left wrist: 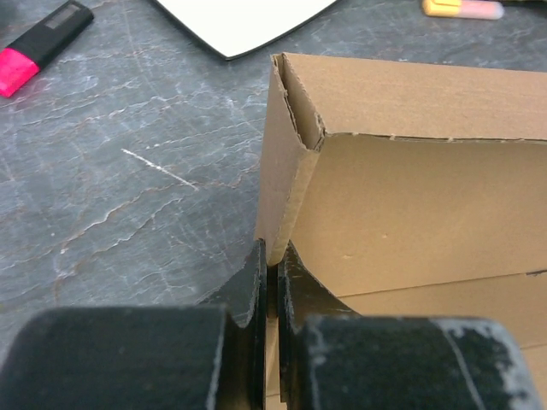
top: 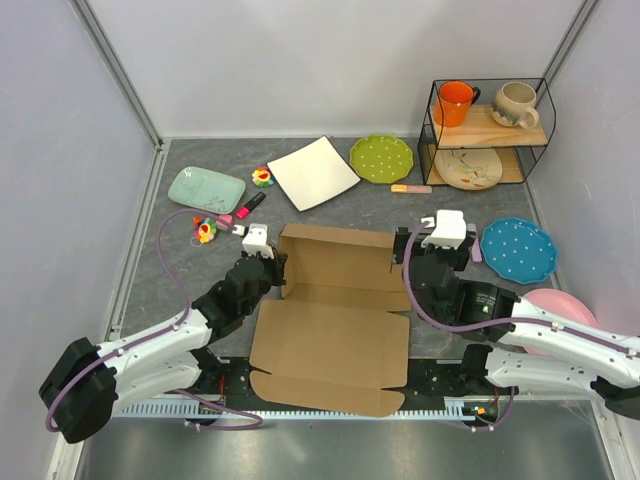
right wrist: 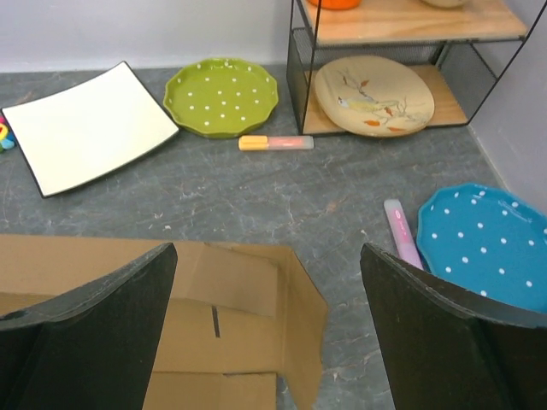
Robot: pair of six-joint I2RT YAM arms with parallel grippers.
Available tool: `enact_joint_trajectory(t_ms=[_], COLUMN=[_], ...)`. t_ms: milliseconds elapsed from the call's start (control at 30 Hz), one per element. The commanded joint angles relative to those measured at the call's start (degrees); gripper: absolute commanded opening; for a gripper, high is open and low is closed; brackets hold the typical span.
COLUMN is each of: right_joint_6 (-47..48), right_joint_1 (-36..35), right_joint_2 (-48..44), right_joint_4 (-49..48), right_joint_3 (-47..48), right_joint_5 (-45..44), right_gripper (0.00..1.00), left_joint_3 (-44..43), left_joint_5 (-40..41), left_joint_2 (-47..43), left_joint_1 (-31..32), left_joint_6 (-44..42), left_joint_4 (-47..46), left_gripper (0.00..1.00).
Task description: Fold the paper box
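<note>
The brown cardboard paper box [top: 330, 340] lies open in the middle of the table, its back wall raised and its front panels flat. My left gripper [top: 275, 265] is shut on the box's upright left side flap; in the left wrist view the fingers [left wrist: 256, 282] pinch the flap's near edge [left wrist: 278, 213]. My right gripper [top: 402, 262] is open wide at the box's right end. In the right wrist view the standing right flap [right wrist: 303, 316] sits between the spread fingers [right wrist: 102, 333], touching neither.
Behind the box are a white square plate [top: 312, 172], a green dotted plate [top: 381, 158] and a yellow-pink highlighter [top: 411, 188]. A wire shelf [top: 487, 130] with mugs stands back right. A blue dotted plate [top: 517, 249], a pink plate [top: 560, 305] and a teal tray [top: 206, 188] flank the box.
</note>
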State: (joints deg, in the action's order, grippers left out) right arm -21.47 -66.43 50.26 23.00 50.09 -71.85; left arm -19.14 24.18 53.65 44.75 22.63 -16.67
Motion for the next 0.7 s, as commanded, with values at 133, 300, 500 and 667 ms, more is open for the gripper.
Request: enact_joint_trajectory(t_ms=[133, 300, 500, 667], right_joint_6=[-15.7, -21.57, -25.81, -30.63], right_joint_1=[2.1, 2.1, 2.1, 2.1], right_joint_2=[-5.78, -6.32, -5.7, -4.3], right_joint_4=[10.57, 13.29, 12.68, 10.66], right_joint_3=[-4.55, -7.36, -10.7, -13.52], right_joint_5=[3.91, 8.21, 13.4, 19.72], right_gripper=[0.93, 0.87, 0.86, 0.84], left_joint_3=[-3.54, -5.2, -10.29, -14.08], left_joint_5=[4.82, 6.31, 3.51, 1.05], left_joint_2=[-0.03, 0.67, 3.12, 6.11], left_joint_1=[-0.02, 0.07, -0.01, -0.02], left_joint_6=[3.29, 5.93, 6.46, 7.07], left_joint_4=[7.52, 12.43, 20.7, 25.01], left_gripper=[0.02, 0.02, 0.02, 0.02])
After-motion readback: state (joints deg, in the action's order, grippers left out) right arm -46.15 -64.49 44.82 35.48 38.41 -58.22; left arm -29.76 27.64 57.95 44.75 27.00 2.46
